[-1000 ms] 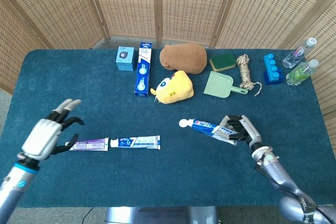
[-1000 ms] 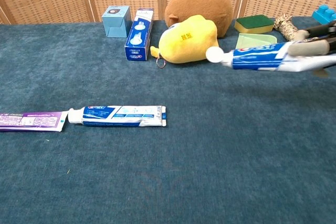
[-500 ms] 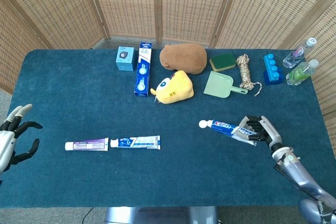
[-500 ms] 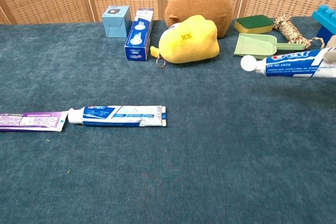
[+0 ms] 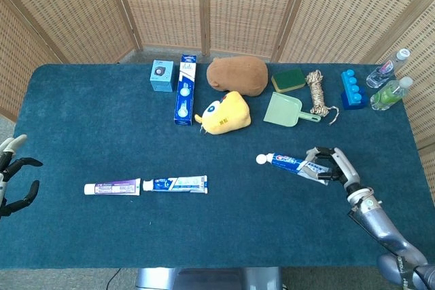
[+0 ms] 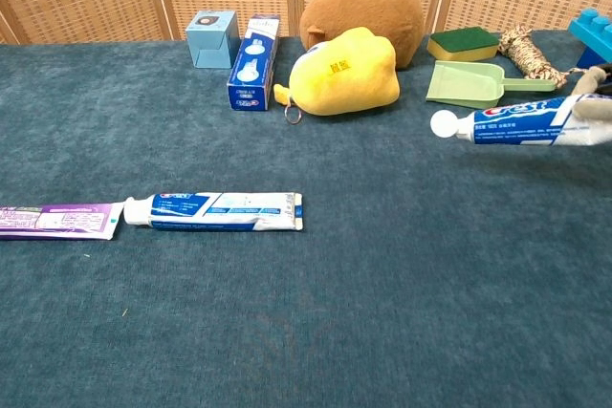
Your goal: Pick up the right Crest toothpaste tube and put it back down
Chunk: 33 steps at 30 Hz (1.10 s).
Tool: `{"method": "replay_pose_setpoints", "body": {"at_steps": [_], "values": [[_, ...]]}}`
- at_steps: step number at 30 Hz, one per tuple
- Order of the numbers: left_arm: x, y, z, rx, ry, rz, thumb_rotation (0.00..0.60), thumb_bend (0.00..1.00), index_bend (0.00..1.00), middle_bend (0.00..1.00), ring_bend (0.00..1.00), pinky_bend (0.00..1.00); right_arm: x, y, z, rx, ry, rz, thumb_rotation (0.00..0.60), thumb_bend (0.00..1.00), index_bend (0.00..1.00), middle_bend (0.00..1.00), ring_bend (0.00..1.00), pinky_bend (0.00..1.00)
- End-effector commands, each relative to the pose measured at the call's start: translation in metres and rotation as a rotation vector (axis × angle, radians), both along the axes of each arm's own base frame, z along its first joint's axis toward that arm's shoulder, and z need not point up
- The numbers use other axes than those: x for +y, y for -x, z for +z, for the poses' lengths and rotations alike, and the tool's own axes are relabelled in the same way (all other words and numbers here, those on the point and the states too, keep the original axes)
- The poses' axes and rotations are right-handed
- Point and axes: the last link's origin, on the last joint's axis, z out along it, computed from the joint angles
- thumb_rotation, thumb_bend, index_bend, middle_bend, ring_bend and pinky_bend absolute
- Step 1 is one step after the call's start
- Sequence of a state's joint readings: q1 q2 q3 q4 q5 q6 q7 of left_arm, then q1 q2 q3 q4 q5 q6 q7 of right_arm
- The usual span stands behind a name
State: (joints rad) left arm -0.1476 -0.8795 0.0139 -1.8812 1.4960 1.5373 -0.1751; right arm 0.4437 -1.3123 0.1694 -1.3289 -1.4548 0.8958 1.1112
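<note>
Right Crest toothpaste tube [image 5: 293, 164] at lower right of head view, held above the desk [image 5: 224, 229], long axis near level, cap leftward. Gripped at tail by right robot hand [image 5: 333, 166]. Left robot hand [image 5: 10, 181] far left edge, empty, fingers apart.

Matt blue cloth [image 6: 316, 332] underlies the glossy plastic toothpaste tube [image 6: 521, 121].
</note>
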Motion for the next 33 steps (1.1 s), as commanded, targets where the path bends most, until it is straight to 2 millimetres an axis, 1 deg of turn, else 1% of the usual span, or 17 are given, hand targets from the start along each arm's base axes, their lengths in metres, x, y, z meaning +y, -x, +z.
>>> {"method": "replay_pose_setpoints", "body": {"at_steps": [1,4,7,11,14,15,17,20,22,25,27,28,31,33], "values": [[-0.001,0.001,0.000,-0.002,-0.001,0.003,0.600,0.41,0.35,0.08,0.00,0.20,0.001,0.003,0.000,0.002,0.029,0.006,0.551,0.43,0.31,0.26,0.10,0.19],[-0.002,0.002,0.001,-0.004,-0.003,0.003,0.600,0.41,0.34,0.08,0.00,0.20,0.002,0.005,0.001,0.010,0.045,0.007,0.477,0.41,0.23,0.23,0.07,0.18],[-0.001,0.002,0.001,-0.006,-0.003,0.002,0.600,0.41,0.34,0.08,0.00,0.20,0.003,0.007,0.003,0.009,0.062,0.001,0.419,0.39,0.19,0.20,0.06,0.18],[-0.001,0.001,0.000,-0.006,-0.002,0.000,0.600,0.41,0.33,0.08,0.00,0.20,0.005,0.008,0.010,0.000,0.102,0.000,0.401,0.36,0.17,0.19,0.05,0.17],[-0.002,0.002,-0.001,-0.008,-0.002,0.002,0.600,0.41,0.33,0.08,0.00,0.20,0.008,0.007,0.015,0.001,0.132,0.008,0.401,0.35,0.18,0.20,0.05,0.17],[-0.003,0.002,-0.002,-0.008,-0.002,0.004,0.600,0.41,0.33,0.08,0.00,0.20,0.011,0.005,0.018,0.000,0.148,0.016,0.407,0.34,0.18,0.20,0.05,0.18],[-0.005,0.004,-0.004,0.001,0.003,0.011,0.600,0.41,0.33,0.08,0.00,0.19,0.016,-0.001,0.023,-0.008,0.173,0.033,0.441,0.34,0.19,0.21,0.06,0.18],[-0.008,0.007,-0.006,0.034,0.004,0.024,0.600,0.41,0.33,0.08,0.00,0.19,0.024,-0.009,0.030,0.017,0.190,0.060,0.541,0.33,0.21,0.22,0.07,0.19],[-0.010,0.009,-0.008,0.052,0.001,0.030,0.600,0.41,0.33,0.09,0.00,0.18,0.028,-0.013,0.033,0.038,0.200,0.075,0.585,0.32,0.24,0.23,0.08,0.19],[-0.013,0.017,-0.012,0.097,-0.004,0.050,0.600,0.41,0.34,0.10,0.00,0.17,0.035,-0.020,0.039,0.103,0.230,0.110,0.600,0.33,0.28,0.24,0.09,0.19],[-0.015,0.021,-0.014,0.128,-0.009,0.063,0.600,0.41,0.34,0.10,0.00,0.16,0.038,-0.020,0.043,0.182,0.261,0.133,0.600,0.34,0.30,0.24,0.10,0.19],[-0.017,0.024,-0.015,0.149,-0.016,0.070,0.600,0.41,0.34,0.10,0.01,0.15,0.041,-0.020,0.045,0.250,0.281,0.149,0.600,0.35,0.31,0.25,0.11,0.19],[-0.021,0.029,-0.018,0.190,-0.031,0.084,0.600,0.41,0.34,0.11,0.02,0.14,0.048,-0.020,0.046,0.324,0.292,0.147,0.600,0.37,0.33,0.28,0.13,0.19],[-0.024,0.031,-0.022,0.197,-0.031,0.093,0.600,0.41,0.34,0.12,0.03,0.14,0.052,-0.020,0.050,0.386,0.316,0.158,0.600,0.38,0.35,0.29,0.13,0.19]]}}
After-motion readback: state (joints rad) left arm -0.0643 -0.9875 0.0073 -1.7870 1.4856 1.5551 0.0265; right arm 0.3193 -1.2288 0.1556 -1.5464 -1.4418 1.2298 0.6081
